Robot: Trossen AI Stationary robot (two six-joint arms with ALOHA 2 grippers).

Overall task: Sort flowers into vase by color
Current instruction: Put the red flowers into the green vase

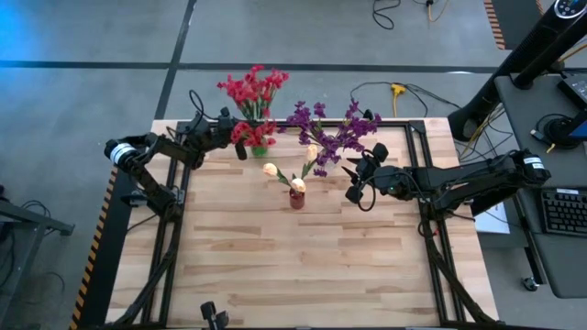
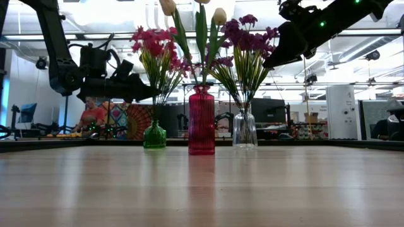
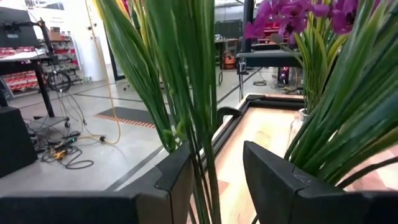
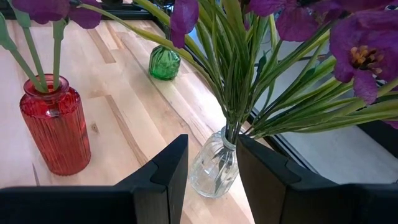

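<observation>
Three vases stand near the table's far edge. A green vase (image 1: 260,148) holds red flowers (image 1: 254,92), a red vase (image 1: 297,197) holds cream-yellow flowers (image 1: 275,172), and a clear vase (image 2: 244,129) holds purple flowers (image 1: 330,133). My left gripper (image 3: 217,149) points level at the red flowers from the table's left and is open, with their green stems (image 3: 202,180) between its fingers. My right gripper (image 4: 212,140) hangs open, up beside the purple blossoms (image 2: 246,38), to the right of the clear vase (image 4: 214,165) and above it, with nothing between its fingers. My left gripper's fingers stand on either side of the red flowers' stems, above the green vase (image 2: 154,135). The stems run upright close along one finger (image 3: 183,180). I cannot tell whether they touch it.
Black frame rails (image 1: 174,183) run along the table's left and right sides and its far edge. The near half of the wooden top (image 1: 303,275) is open boards. A small dark clamp (image 1: 214,316) sits at the near edge. A person (image 2: 91,116) sits in the room beyond.
</observation>
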